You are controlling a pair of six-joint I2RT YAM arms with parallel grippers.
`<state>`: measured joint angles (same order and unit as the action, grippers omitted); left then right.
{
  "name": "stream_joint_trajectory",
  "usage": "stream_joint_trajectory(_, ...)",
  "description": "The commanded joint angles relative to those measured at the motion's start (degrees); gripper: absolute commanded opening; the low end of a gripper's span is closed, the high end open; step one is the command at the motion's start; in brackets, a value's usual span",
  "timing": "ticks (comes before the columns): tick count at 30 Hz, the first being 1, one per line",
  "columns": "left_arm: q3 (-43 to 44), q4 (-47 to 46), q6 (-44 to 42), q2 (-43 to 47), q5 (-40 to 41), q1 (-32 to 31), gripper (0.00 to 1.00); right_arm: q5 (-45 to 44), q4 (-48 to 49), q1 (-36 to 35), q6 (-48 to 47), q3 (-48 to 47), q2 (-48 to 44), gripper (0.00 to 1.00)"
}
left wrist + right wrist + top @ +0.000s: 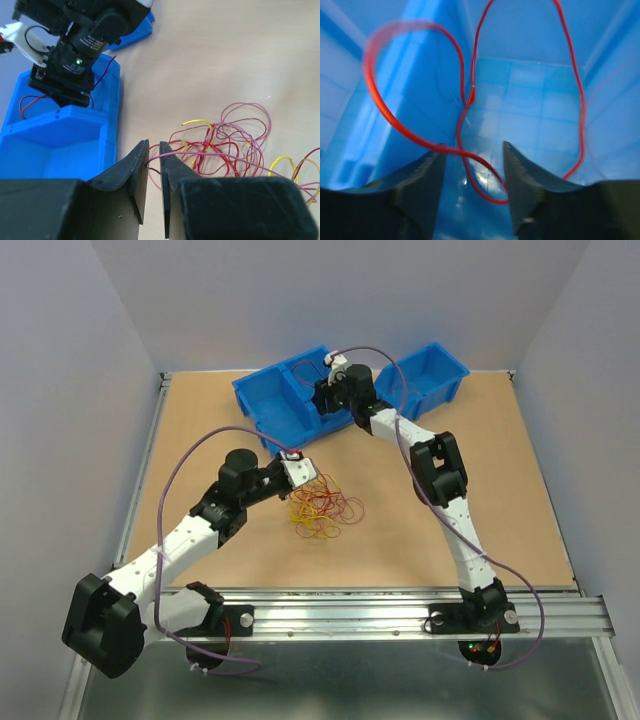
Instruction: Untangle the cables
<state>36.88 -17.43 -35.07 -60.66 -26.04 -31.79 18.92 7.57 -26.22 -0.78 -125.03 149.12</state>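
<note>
A loose tangle of red, yellow and pink cables (325,508) lies mid-table and also shows in the left wrist view (225,145). My left gripper (300,483) is at its upper-left edge. In the left wrist view this gripper (154,147) has its jaws nearly together, pinching a pink cable (225,156) that runs taut from the tangle over the right finger. My right gripper (326,398) hangs in a blue bin (275,400). It is open (472,150), with a looped red cable (471,95) lying loose across the gap inside the bin (535,100).
A second blue bin (435,370) stands at the back right. The left wrist view shows the bin's near wall (60,145) just left of the fingers, with the right arm's wrist (70,65) above it. Aluminium rails run along the table's near edge (350,615).
</note>
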Motion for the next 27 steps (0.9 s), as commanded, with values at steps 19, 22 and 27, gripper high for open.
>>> stream_joint_trajectory(19, 1.35, -2.87, 0.88, 2.13, 0.11, -0.20, 0.26, -21.71, 1.48, -0.33, 6.04, 35.11, -35.47, 0.60)
stream_joint_trajectory(22, 1.44, -2.87, 0.79, 2.22, -0.23, -0.11, 0.26, -26.90, 1.39, -0.06, 10.35, 38.37, -36.97, 0.59)
stream_joint_trajectory(27, 1.52, -2.78, 1.05, 2.22, -0.24, -0.20, 0.26, -29.90, 0.87, 1.43, 15.53, 37.94, -34.43, 0.57)
